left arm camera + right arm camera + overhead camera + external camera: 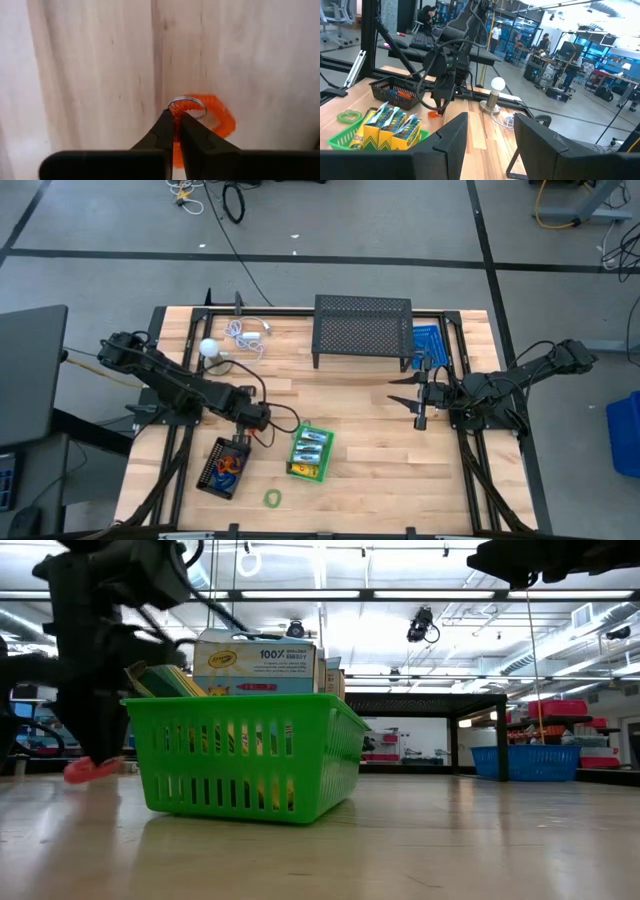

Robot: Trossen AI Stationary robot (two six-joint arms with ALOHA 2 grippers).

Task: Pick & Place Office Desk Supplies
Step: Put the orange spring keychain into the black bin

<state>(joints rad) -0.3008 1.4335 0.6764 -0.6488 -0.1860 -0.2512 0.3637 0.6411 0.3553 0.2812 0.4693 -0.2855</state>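
So the table (380, 440) is mostly bare wood, with a black rack (362, 330) up at 12 o'clock and a blue bin (428, 343) tucked at its 3 o'clock side. Near the middle-left sits the green basket (309, 454) with yellow crayon boxes (390, 127) standing in it, and at its 9 o'clock is the black tray (224, 465) with a tangle of coloured loops in it. One green loop (272, 498) lies loose at 7 o'clock of the basket. The left gripper (176, 122) is down between tray and basket with its fingers pinched shut on an orange loop (212, 112), which looks like it's right at the wood or barely off it. The right gripper (490, 137) waits over at 3 o'clock, fingers parted, holding nothing. Looks like the grab step on the loop, so I'd guess the next move is a straight lift and then a short carry to whichever container it belongs in. Tight spot though: tray rim on one side, basket wall on the other, plenty of room toward 3 o'clock.
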